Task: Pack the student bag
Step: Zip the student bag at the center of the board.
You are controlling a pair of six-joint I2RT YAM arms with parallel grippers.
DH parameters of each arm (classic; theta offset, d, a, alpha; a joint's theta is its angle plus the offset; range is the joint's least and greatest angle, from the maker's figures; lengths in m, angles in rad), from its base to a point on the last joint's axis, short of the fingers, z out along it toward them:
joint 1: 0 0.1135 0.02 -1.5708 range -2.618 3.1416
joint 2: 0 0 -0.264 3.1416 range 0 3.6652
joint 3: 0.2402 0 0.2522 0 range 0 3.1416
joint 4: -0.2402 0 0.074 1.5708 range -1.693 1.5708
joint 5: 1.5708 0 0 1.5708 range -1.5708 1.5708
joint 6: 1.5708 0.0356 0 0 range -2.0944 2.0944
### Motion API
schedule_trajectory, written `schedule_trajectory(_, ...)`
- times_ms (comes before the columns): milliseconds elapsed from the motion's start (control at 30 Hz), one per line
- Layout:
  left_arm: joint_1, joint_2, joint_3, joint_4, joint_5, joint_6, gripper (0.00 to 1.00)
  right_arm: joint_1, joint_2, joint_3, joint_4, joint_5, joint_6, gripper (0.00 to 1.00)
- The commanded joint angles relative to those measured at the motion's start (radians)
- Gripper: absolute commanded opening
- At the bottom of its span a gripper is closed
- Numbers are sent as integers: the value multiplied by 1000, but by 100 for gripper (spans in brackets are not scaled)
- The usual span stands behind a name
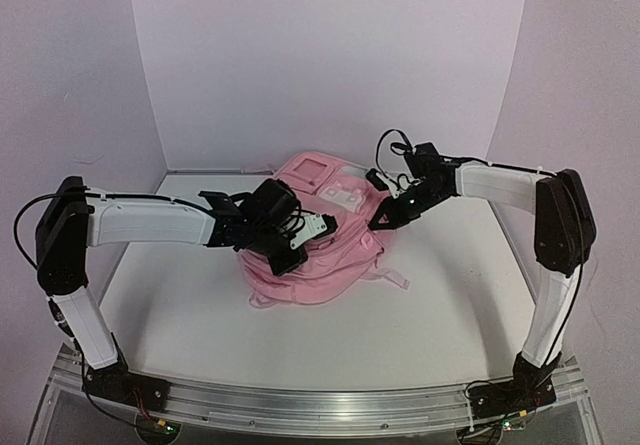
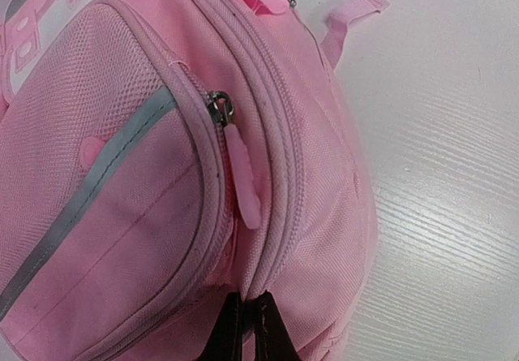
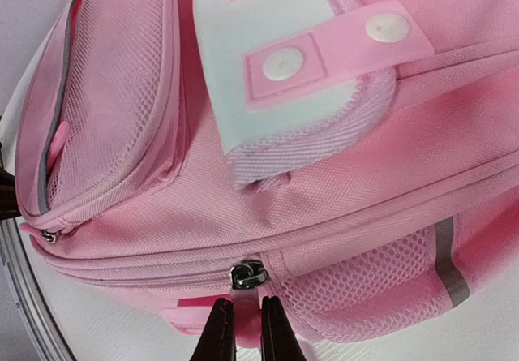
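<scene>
right gripper [image 3: 247,308] clamped on the main zip pull [image 3: 248,277] at the right side of the student bag [image 1: 325,265], left gripper [image 2: 249,302] pinched shut on fabric at its left side, bag lying mid-table [image 1: 450,295] toward the rear edge, both arms touching it.

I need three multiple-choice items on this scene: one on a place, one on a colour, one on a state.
1. Where is the student bag?
A. lying on the table
B. held in the air
C. hanging over the table's edge

2. What colour is the stripe on its pocket?
A. green
B. grey
C. black

3. How do the right fingers stand?
A. wide open
B. out of view
C. closed on the zip pull

Key: 1A, the bag rests on the tabletop; 2B, the left wrist view shows grey; 3C, the pull sits between them.
</scene>
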Motion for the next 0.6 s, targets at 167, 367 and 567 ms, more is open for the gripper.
schedule_trajectory(167,-53,-33,78,-169,197,-75,0,-83,12,101,9,113,-57,0)
schedule_trajectory(367,-60,69,347,-249,272,-245,51,-85,-40,82,5,107,-2,52)
schedule_trajectory(567,169,97,520,-288,378,-609,100,-99,-125,61,7,83,239,98)
